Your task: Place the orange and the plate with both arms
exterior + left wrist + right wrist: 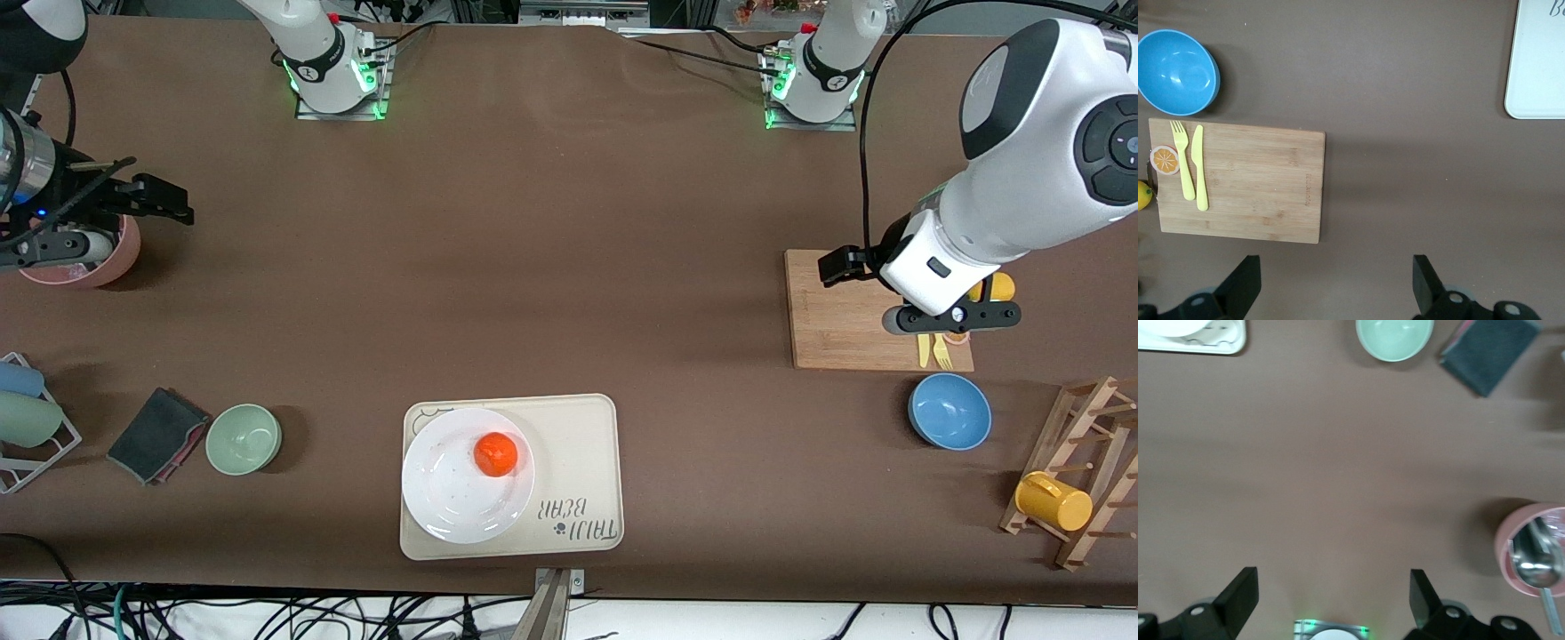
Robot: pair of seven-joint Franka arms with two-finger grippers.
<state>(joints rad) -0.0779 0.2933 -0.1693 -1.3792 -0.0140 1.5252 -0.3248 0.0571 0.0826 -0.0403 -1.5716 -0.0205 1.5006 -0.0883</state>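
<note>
The small reddish-orange orange point(495, 454) rests on the round white plate point(449, 502). The plate lies on a beige bear tray point(582, 444) close to the front camera, midway along the table. My left gripper point(951, 318) hangs over the wooden cutting board point(845, 311) at the left arm's end, open and empty point(1335, 273). My right gripper point(133, 200) hovers above a pink bowl point(116, 258) at the right arm's end, open with nothing between its fingers point(1333, 583). Both grippers are well away from the plate. An edge of the plate point(1171, 327) shows in the right wrist view.
A yellow fork and knife point(1186, 167), an orange slice point(1165, 160) and a lemon point(1143, 195) sit at the board. A blue bowl point(949, 411), a green bowl point(244, 438), a dark cloth point(156, 434), a cup rack point(27, 418) and a yellow mug point(1053, 500) on a wooden rack stand along the near side.
</note>
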